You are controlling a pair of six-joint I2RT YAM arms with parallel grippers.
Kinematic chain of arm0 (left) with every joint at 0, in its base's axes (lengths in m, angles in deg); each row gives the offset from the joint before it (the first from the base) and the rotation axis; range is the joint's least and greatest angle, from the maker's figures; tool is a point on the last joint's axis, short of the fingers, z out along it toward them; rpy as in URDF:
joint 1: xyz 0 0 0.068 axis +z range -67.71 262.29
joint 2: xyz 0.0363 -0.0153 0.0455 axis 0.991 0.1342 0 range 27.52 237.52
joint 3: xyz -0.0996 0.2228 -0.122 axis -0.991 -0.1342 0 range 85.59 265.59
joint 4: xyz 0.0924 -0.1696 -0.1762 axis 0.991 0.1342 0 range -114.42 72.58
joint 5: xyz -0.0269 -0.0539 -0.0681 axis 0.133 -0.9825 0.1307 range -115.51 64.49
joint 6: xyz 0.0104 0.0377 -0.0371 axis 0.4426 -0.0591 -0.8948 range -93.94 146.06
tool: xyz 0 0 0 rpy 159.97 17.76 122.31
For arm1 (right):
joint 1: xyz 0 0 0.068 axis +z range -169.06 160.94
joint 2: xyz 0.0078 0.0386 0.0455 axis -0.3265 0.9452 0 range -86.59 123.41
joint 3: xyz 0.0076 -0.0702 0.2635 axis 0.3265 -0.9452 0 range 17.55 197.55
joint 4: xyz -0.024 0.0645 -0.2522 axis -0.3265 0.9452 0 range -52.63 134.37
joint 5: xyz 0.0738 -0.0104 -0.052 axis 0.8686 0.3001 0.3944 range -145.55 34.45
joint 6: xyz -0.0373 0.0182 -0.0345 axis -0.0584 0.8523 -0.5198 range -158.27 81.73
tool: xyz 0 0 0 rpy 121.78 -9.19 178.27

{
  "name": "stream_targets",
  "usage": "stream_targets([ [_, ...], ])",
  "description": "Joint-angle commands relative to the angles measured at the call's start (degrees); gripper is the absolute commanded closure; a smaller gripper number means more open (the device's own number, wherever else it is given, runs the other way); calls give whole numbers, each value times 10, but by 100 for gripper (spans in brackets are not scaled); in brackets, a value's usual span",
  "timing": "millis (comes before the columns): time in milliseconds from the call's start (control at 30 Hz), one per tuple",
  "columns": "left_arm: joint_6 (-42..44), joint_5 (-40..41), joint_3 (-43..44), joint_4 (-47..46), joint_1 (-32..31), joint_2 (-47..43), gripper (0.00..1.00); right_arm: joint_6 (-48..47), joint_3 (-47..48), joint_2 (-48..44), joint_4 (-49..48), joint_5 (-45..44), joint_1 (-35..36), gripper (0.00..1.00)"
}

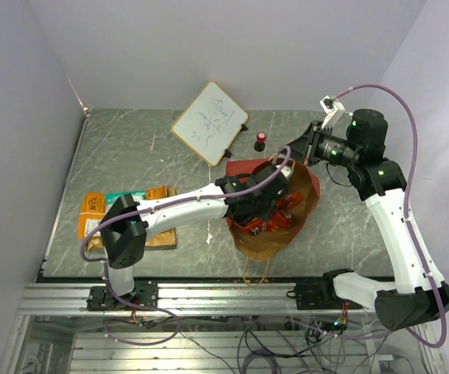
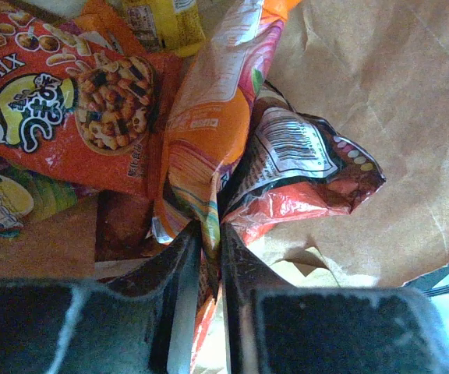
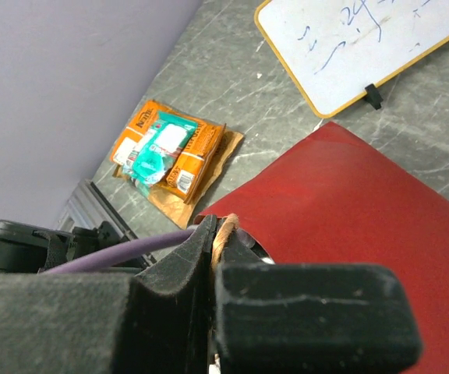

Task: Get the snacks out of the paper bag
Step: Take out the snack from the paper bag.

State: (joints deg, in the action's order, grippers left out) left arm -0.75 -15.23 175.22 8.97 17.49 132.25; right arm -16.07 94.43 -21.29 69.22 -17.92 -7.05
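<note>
Foil snacks [image 2: 76, 101], crinkly, creased kraft paper bag [image 2: 380, 93]

Soft, even light from above casts faint shadows on the grey marbled counter [image 1: 131, 156]. Inside the brown kraft paper bag [image 2: 380, 93] it is warmer; wrist-view foregrounds are blurred.

Red bag [image 3: 349, 195] w/ brown inside, orange pkt [image 2: 209, 140], white board [image 1: 207, 121]
</note>
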Motion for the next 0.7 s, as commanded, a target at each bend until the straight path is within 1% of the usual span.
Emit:
stream_targets([
  [0, -14, -28, 17, -3, 23, 11, 74, 0, 0, -11, 0, 21, 3, 100],
  [333, -5, -18, 46, 5, 25, 29, 60, -6, 7, -3, 1, 22, 4, 100],
  [400, -2, -17, 50, 3, 25, 32, 60, -6, 7, -3, 1, 22, 4, 100],
  [467, -1, -15, 55, 8, 26, 37, 67, -7, 6, -2, 0, 23, 4, 100],
  [533, -1, -14, 60, 11, 26, 37, 70, -8, 5, -1, 1, 23, 4, 100],
  [600, -1, -14, 58, 9, 26, 34, 69, -6, 3, -2, -1, 24, 4, 100],
  [667, 1, -14, 51, 4, 25, 30, 65, -4, -1, -3, -4, 26, 4, 100],
])
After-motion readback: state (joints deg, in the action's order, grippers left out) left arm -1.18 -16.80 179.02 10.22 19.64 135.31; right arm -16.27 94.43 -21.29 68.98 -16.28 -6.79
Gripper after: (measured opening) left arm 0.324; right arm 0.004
